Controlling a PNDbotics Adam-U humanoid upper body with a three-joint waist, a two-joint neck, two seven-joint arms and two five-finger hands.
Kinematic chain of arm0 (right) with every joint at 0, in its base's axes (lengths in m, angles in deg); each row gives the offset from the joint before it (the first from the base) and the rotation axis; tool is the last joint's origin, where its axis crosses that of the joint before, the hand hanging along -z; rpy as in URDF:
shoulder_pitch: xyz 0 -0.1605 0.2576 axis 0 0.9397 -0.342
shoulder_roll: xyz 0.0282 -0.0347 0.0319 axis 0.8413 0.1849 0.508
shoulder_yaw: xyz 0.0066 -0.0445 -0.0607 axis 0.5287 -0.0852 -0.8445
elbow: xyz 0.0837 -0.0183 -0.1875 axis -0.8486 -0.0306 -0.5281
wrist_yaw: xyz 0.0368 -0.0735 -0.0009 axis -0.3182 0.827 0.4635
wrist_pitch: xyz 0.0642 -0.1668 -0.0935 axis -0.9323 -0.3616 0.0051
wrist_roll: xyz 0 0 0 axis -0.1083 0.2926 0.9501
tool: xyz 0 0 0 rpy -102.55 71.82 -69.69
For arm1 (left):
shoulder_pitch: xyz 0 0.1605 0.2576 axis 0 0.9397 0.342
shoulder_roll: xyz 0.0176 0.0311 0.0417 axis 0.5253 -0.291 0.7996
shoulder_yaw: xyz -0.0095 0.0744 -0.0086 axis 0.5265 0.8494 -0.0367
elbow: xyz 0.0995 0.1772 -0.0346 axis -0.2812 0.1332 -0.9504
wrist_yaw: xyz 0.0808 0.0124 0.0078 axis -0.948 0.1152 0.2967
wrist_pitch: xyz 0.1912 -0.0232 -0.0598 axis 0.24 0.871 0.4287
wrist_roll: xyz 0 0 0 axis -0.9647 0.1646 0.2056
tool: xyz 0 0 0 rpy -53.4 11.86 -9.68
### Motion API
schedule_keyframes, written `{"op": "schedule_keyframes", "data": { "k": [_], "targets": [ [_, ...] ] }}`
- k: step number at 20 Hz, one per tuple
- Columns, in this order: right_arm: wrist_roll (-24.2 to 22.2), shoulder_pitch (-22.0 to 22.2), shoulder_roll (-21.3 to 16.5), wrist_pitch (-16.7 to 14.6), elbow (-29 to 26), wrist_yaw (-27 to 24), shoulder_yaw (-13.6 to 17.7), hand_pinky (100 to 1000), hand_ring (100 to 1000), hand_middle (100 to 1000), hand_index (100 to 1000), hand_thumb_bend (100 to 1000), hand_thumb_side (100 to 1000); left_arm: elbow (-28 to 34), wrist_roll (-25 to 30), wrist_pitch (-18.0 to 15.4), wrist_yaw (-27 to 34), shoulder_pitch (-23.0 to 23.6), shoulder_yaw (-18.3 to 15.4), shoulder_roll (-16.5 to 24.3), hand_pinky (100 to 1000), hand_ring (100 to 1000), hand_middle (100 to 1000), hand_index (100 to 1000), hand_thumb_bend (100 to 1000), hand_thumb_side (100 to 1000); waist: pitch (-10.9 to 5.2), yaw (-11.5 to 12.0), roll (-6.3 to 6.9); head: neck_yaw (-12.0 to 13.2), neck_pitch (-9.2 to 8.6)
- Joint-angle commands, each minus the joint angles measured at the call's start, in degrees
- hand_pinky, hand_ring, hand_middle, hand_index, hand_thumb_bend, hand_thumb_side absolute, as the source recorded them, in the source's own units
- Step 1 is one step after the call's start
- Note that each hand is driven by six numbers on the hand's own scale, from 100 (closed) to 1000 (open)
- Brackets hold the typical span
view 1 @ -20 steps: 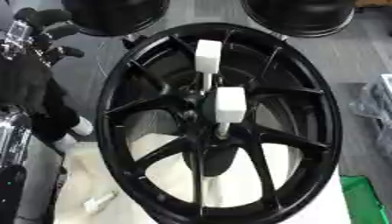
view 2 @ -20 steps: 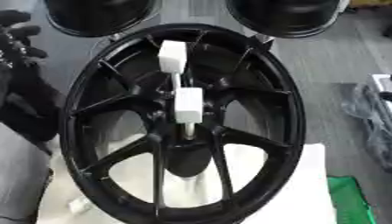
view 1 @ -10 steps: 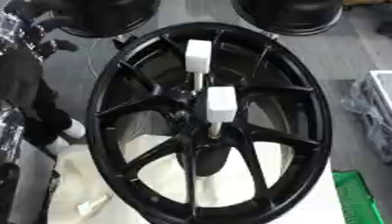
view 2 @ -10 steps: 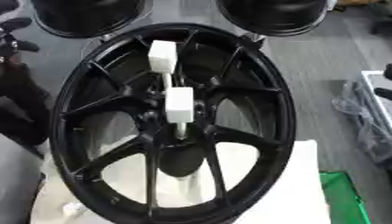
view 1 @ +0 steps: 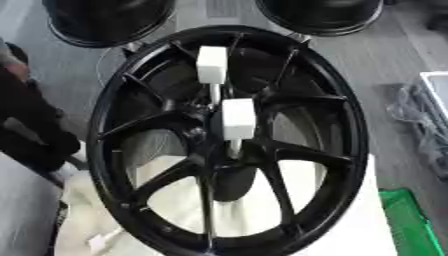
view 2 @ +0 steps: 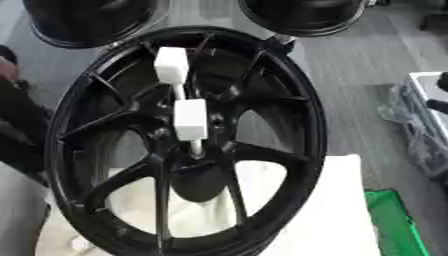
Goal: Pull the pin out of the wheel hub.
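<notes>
In the left eye view, a black multi-spoke wheel hub (view 1: 223,145) fills most of the frame, lying on a pale cloth-covered worktop (view 1: 367,220) that shows through the gaps between its spokes. Two pins with white block-shaped heads stand in the hub's middle: the upper pin (view 1: 212,65) sits above centre, and the lower pin (view 1: 238,119) is right at centre, its thin shaft running down into the hub just below the head. Both look fully seated, so by my reading the pull has not begun. A small white piece (view 1: 103,241) lies on the cloth at the lower left, outside the rim (what it is I cannot make out). Dark shapes at the left edge may belong to the robot, but no hand can be made out, so whether its fingers are apart or together cannot be told here.

In the right eye view the same hub (view 2: 188,145) sits left of centre, with both white heads (view 2: 191,119) still in their holes. Two further black wheels (view 2: 302,15) lie along the top edge, a green object (view 2: 389,220) at the lower right. No hand shows here either. Everything remains: reach, close on a pin head, and draw it straight out.
</notes>
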Motion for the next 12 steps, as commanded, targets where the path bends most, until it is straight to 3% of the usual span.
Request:
{"op": "schedule_keyframes", "data": {
  "k": [1,2,3,7,9,12],
  "targets": [
    [0.07,0.14,-2.04,0.13,-1.37,-0.11,0.02,724,835,717,824,100,606,0.86,5.27,1.5,-1.49,-4.69,4.29,6.49,701,839,848,836,100,497,-1.43,0.17,0.06,-1.09,0.14],
    [0.04,0.31,-2.09,0.16,-1.37,0.01,-0.01,723,834,717,824,100,607,0.66,7.52,1.82,-2.48,-6.18,5.58,6.99,704,839,847,836,100,477,-1.5,0.24,0.09,-1.33,0.14],
    [0.03,0.53,-2.19,0.25,-1.37,0.14,-0.06,723,834,716,823,100,608,0.57,10.12,1.99,-4.0,-7.83,7.23,7.66,715,831,835,832,100,390,-1.63,0.3,0.2,-1.61,0.14],
    [0.23,1.25,-2.42,0.5,-1.37,0.7,-0.06,722,833,715,822,100,610,-0.04,22.45,1.8,-11.74,-13.15,13.41,7.88,748,831,832,839,100,520,-1.92,0.79,0.49,-2.37,0.14],
    [0.24,1.5,-2.5,0.55,-1.37,0.96,-0.13,722,833,715,822,100,609,-0.51,29.24,1.1,-14.35,-15.16,15.51,7.03,768,837,838,849,100,626,-2.03,0.98,0.54,-2.78,0.03],
    [0.16,1.82,-2.45,0.54,-1.37,1.26,-0.22,722,833,715,822,100,610,-1.14,36.53,0.28,-16.19,-17.9,17.37,5.53,777,824,827,859,100,679,-2.13,1.2,0.44,-3.82,-0.18]
  ]
}}
